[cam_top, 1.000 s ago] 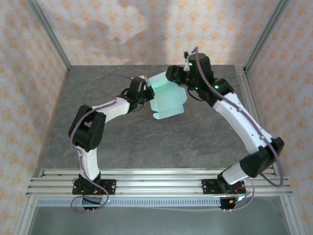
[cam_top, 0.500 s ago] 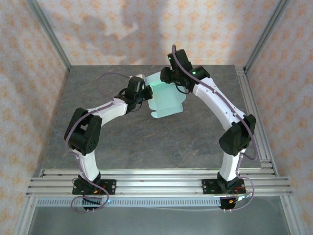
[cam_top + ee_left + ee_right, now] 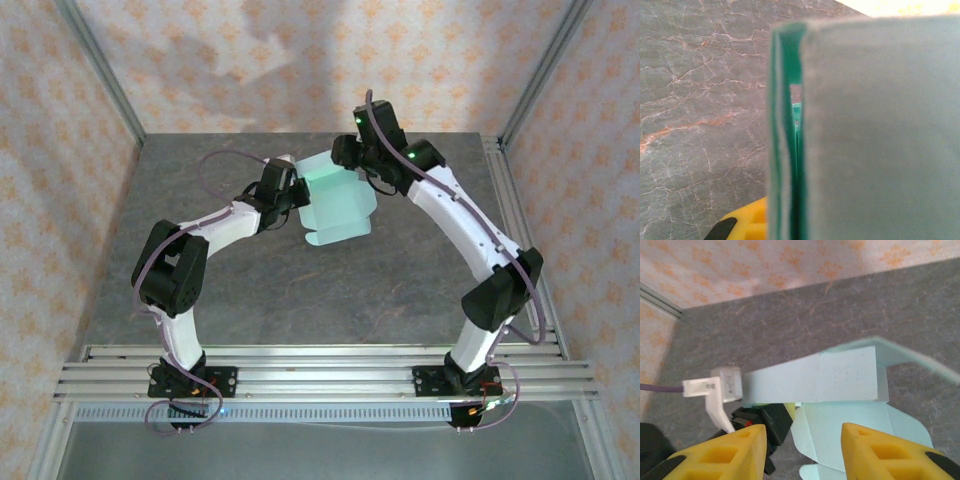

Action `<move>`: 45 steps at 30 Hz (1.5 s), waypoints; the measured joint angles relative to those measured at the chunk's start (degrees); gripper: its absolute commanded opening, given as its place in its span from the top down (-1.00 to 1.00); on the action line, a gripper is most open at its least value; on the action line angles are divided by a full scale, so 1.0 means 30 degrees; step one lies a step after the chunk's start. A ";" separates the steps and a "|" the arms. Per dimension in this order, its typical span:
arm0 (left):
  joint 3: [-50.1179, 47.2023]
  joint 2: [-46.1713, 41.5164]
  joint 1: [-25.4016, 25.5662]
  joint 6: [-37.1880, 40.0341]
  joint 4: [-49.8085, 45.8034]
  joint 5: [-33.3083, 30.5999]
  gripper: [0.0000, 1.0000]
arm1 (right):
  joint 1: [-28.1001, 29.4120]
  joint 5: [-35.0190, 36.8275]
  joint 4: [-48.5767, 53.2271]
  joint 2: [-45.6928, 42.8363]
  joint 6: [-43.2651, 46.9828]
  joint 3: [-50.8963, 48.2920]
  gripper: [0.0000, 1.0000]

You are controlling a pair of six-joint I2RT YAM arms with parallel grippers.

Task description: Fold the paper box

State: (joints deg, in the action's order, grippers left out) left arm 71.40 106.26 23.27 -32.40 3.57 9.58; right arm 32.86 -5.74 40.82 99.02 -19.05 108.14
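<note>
Top external: creased mint paper box (image 3: pixel 340 210) in tight-shut left gripper (image 3: pixel 299 195); right gripper (image 3: pixel 802 431) jaws apart.

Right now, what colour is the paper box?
Pale mint-green paper box, clearest in top external view.

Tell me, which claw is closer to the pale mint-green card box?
Left. The left claw is clamped on the left edge of the pale mint-green card box; the right claw hangs open by its far side, not touching.
</note>
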 measured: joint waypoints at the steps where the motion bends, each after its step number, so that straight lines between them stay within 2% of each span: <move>1: -0.0036 -0.0015 0.0000 0.0000 0.0007 -0.0007 1.00 | 0.0000 -0.0007 -0.0022 0.0007 0.0007 0.0153 0.09; 11: -0.0299 -0.0517 0.0000 0.0153 -0.0058 0.0015 1.00 | -0.0022 0.0066 0.0313 0.3009 0.0015 0.2295 0.15; 18: -0.0321 -0.0765 0.0000 0.0641 -0.0204 0.0022 1.00 | -0.0058 -0.0015 0.0685 0.3840 -0.0248 0.2339 0.47; 24: -0.0364 -0.0772 0.0000 0.0772 -0.0262 0.0146 1.00 | -0.0095 -0.0211 0.0663 0.3840 -0.0517 0.2390 0.96; 26: -0.0372 -0.0765 0.0000 0.0772 -0.0284 0.0146 1.00 | -0.0095 -0.0291 0.0612 0.3840 -0.0619 0.2404 0.99; 27: -0.0372 -0.0765 0.0000 0.0772 -0.0284 0.0146 1.00 | -0.0117 -0.0306 0.0605 0.3840 -0.0597 0.2404 0.90; 29: -0.0372 -0.0772 0.0000 0.0772 -0.0284 0.0153 1.00 | -0.0138 -0.0364 0.0605 0.3840 -0.0641 0.2404 0.47; 30: -0.0372 -0.0765 0.0000 0.0772 -0.0270 0.0160 1.00 | -0.0146 -0.0364 0.0619 0.3840 -0.0641 0.2404 0.38; 31: -0.0372 -0.0772 0.0000 0.0772 -0.0270 0.0160 1.00 | -0.0146 -0.0357 0.0627 0.3840 -0.0583 0.2404 0.42; 35: -0.0372 -0.0787 0.0000 0.0765 -0.0270 0.0182 1.00 | -0.0146 -0.0350 0.0619 0.3840 -0.0459 0.2404 0.81; 36: -0.0372 -0.0787 0.0000 0.0765 -0.0277 0.0182 1.00 | -0.0146 -0.0350 0.0619 0.3832 -0.0459 0.2404 0.82; 38: -0.0372 -0.0787 0.0000 0.0758 -0.0270 0.0219 1.00 | -0.0146 -0.0357 0.0597 0.3781 -0.0554 0.2382 0.57; 39: -0.0372 -0.0794 0.0000 0.0765 -0.0262 0.0233 1.00 | -0.0146 -0.0342 0.0546 0.3672 -0.0561 0.2266 0.36; 41: -0.0372 -0.0801 0.0000 0.0765 -0.0262 0.0284 1.00 | -0.0146 -0.0277 0.0459 0.3249 -0.0590 0.1785 0.05; 43: -0.0372 -0.0801 0.0000 0.0736 -0.0291 0.0357 1.00 | -0.0146 -0.0240 0.0313 0.2579 -0.0474 0.1093 -0.09; 45: -0.0364 -0.0801 -0.0015 0.0539 -0.0299 0.0619 1.00 | -0.0146 -0.0189 -0.0153 0.1581 -0.0270 0.0204 -0.12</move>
State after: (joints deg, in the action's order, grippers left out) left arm 70.30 103.85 23.22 -30.79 2.68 11.44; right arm 32.42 -6.31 40.36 103.77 -19.86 108.75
